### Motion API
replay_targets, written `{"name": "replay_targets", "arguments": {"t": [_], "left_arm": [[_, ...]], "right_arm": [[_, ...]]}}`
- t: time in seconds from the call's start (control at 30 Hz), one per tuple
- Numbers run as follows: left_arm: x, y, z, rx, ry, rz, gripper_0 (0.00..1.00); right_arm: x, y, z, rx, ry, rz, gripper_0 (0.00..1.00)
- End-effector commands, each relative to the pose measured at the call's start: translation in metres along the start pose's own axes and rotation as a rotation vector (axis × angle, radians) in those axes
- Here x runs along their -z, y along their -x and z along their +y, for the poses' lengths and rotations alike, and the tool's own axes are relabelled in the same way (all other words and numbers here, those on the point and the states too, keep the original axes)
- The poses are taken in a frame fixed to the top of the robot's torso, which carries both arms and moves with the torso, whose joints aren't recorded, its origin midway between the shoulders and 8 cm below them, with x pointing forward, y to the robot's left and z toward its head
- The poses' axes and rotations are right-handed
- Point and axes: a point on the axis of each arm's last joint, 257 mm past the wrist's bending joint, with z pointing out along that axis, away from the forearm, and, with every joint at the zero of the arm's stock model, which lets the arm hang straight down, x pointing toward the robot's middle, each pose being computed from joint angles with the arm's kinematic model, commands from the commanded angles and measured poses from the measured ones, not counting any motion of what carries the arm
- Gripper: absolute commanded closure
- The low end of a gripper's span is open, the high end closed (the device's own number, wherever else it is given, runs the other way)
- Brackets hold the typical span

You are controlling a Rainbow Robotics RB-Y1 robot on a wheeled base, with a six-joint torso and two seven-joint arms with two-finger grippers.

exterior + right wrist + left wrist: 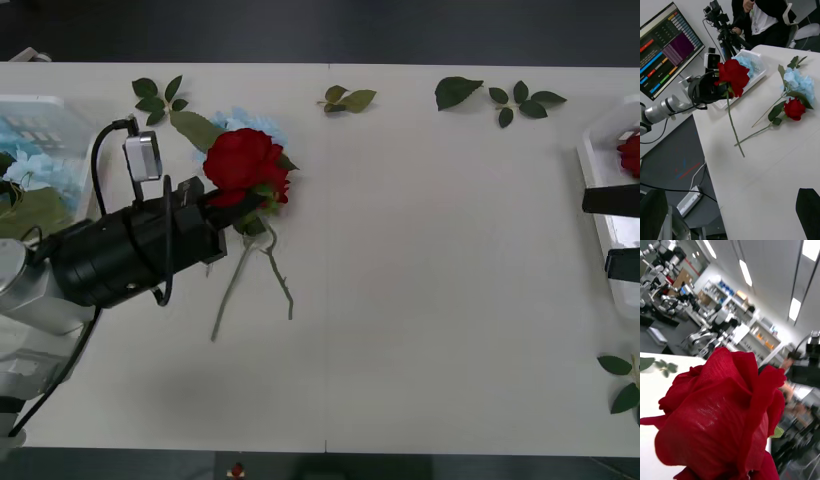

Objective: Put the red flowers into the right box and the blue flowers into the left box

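Red flowers: one rose (244,165), deep-red bloom on a thin green stem, clamped in the left hand (245,203) and lifted off the counter (420,260). A second rose (794,108) lies beside the remaining blue flower (799,82). Left box (40,130) holds blue flowers already; right box (600,170) holds one red bloom. Right hand (620,232) moves open over its box. Judged partly done: carried rose, lying rose and blue cluster remain.

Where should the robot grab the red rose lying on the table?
On its thin green stem, away from the bloom, coming straight down from above. The stem lies flat and bare on the table, while the bloom sits right beside the blue flower.
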Motion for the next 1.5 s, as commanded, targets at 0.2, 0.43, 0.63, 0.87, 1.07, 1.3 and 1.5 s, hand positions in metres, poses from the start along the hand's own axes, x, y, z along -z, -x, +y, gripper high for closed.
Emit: {"name": "replay_targets", "arguments": {"t": [0.2, 0.43, 0.63, 0.87, 1.07, 1.3, 1.5], "left_arm": [[-0.055, -0.013, -0.037, 0.221, -0.062, -0.138, 1.00], [-0.090, -0.017, -0.065, 0.363, -0.127, -0.201, 1.00], [-0.124, -0.019, -0.087, 0.394, -0.148, -0.222, 1.00], [-0.148, -0.007, -0.098, 0.416, -0.147, -0.262, 1.00], [-0.156, -0.002, -0.097, 0.424, -0.132, -0.275, 1.00], [-0.154, -0.003, -0.094, 0.423, -0.126, -0.269, 1.00], [-0.153, -0.002, -0.093, 0.427, -0.125, -0.271, 1.00]], "right_arm": [[-0.042, -0.041, 0.030, -0.106, 0.145, 0.008, 0.00], [-0.072, -0.062, 0.025, -0.196, 0.207, -0.007, 0.00], [-0.098, -0.079, 0.017, -0.255, 0.243, 0.005, 0.00], [-0.119, -0.081, 0.004, -0.234, 0.223, 0.001, 0.00], [-0.140, -0.077, 0.007, -0.249, 0.235, -0.021, 0.00], [-0.151, -0.071, 0.007, -0.261, 0.236, -0.050, 0.00], [-0.154, -0.069, 0.007, -0.263, 0.236, -0.060, 0.99]]}}
